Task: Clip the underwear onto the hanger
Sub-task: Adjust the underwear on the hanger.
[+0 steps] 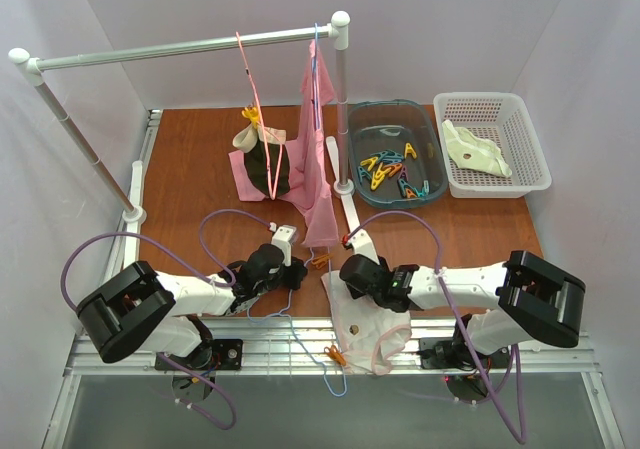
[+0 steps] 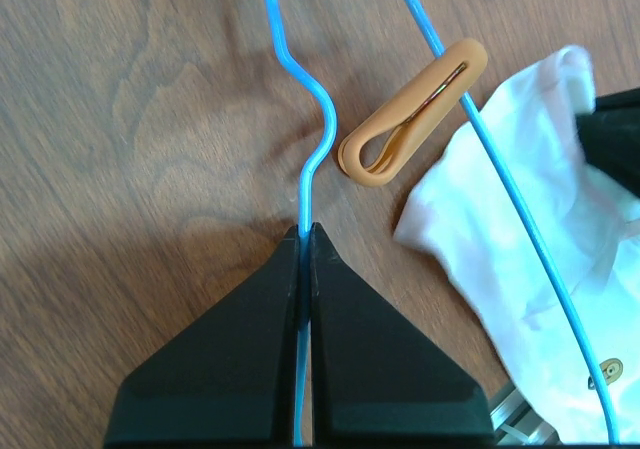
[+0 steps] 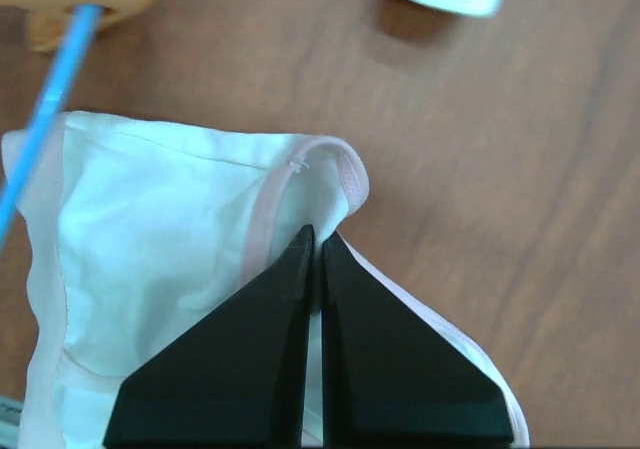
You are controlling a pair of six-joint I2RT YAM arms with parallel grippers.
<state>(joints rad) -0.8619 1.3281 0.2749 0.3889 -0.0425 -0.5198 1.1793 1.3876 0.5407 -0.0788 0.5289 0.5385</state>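
1. Brown wooden tabletop (image 1: 190, 169) is stretching out under both arms, with white walls closing it in.
2. Down low, the left gripper (image 2: 306, 231) is pinching fully closed on the hanger (image 2: 318, 139), whose blue wire is running out from between the fingertips across the wood.
3. Beside it, the right gripper (image 3: 318, 234) is clamping tight on the underwear (image 3: 150, 239), nipping its pink-edged hem.
4. That underwear is lying at the near table edge between the arms, with the hanger's wire crossing one corner.
5. An orange clip (image 2: 410, 114) is lying against the hanger's other wire, just beside the fabric.
6. Farther back, a blue tub of clips (image 1: 395, 164) and a white basket (image 1: 495, 144) are sitting right of the rail (image 1: 200, 47).
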